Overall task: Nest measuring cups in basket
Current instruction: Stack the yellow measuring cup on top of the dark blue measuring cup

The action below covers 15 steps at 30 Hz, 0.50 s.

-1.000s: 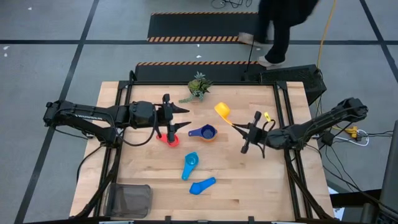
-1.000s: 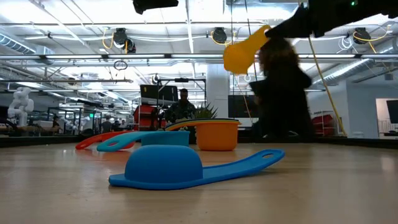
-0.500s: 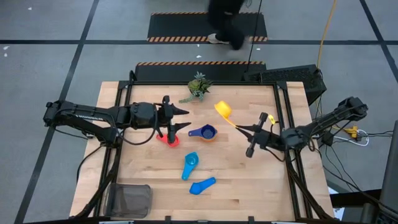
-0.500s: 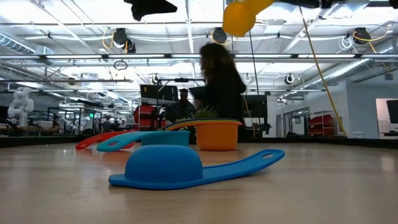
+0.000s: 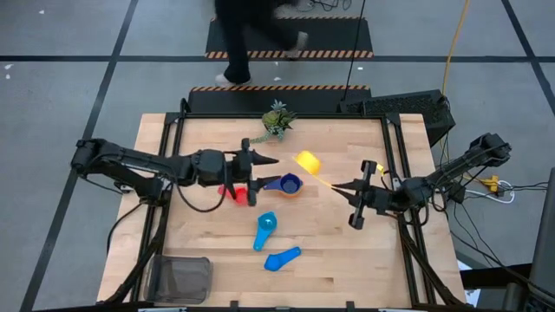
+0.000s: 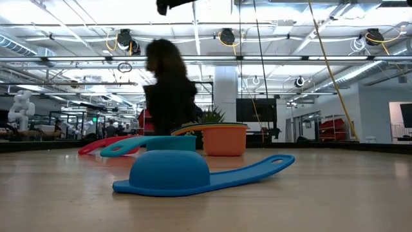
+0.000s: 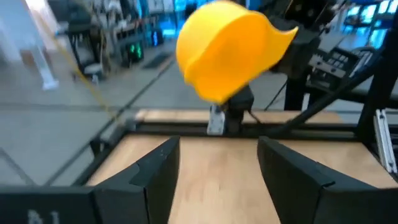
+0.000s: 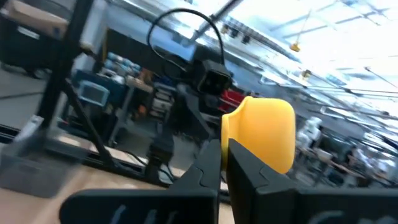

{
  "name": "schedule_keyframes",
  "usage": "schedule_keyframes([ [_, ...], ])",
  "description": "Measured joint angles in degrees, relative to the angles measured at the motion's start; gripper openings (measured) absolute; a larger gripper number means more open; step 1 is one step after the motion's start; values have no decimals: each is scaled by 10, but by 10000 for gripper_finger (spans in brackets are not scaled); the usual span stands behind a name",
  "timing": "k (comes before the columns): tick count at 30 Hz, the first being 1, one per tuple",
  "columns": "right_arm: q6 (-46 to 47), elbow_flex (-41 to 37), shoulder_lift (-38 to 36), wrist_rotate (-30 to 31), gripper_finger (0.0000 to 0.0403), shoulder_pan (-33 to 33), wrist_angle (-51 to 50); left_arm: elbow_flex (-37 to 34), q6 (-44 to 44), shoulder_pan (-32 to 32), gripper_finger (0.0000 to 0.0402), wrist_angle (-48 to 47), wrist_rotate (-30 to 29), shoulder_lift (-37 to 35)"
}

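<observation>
My right gripper (image 5: 335, 184) is shut on the yellow measuring cup (image 5: 307, 161), held in the air over the right-centre of the table. My left gripper (image 5: 267, 170) is open, level, and points at that cup (image 7: 227, 46) from the table's left. Below it lies the red cup (image 5: 232, 195), partly hidden. A dark blue cup sits nested in the orange cup (image 5: 289, 184). The light blue cup (image 5: 265, 227) and the blue cup (image 5: 282, 258) lie nearer, the blue one bowl-down (image 6: 170, 174). The mesh basket (image 5: 182, 277) stands at the near left corner. No green cup shows. My right gripper pinches the yellow cup's thin handle (image 5: 322, 179) between its two fingers (image 8: 208, 168). The fingers come level from the table's right side and lie along the handle. The cup is lifted clear, with its bowl (image 8: 264, 134) sticking out past the fingertips toward my left gripper.
A small green plant (image 5: 276, 121) stands at the far edge. A person (image 5: 247, 39) walks on the floor beyond the table. Bare wood lies along the near right side (image 5: 355, 260) and left of the red cup.
My left gripper has moved toward the table's right, closer to the yellow cup, staying open. My right gripper has raised the yellow cup out of the top of the low view and carried it slightly toward the left gripper. The person has walked from right to left behind the table.
</observation>
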Motion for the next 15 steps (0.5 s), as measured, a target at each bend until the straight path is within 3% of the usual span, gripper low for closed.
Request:
schedule_keyframes([
  [9, 6, 0, 17, -64, 0, 7, 55, 0, 58, -11, 218, 154, 1, 68],
  [15, -17, 0, 22, -63, 0, 17, 67, 0, 61, -13, 219, 236, 46, 103],
])
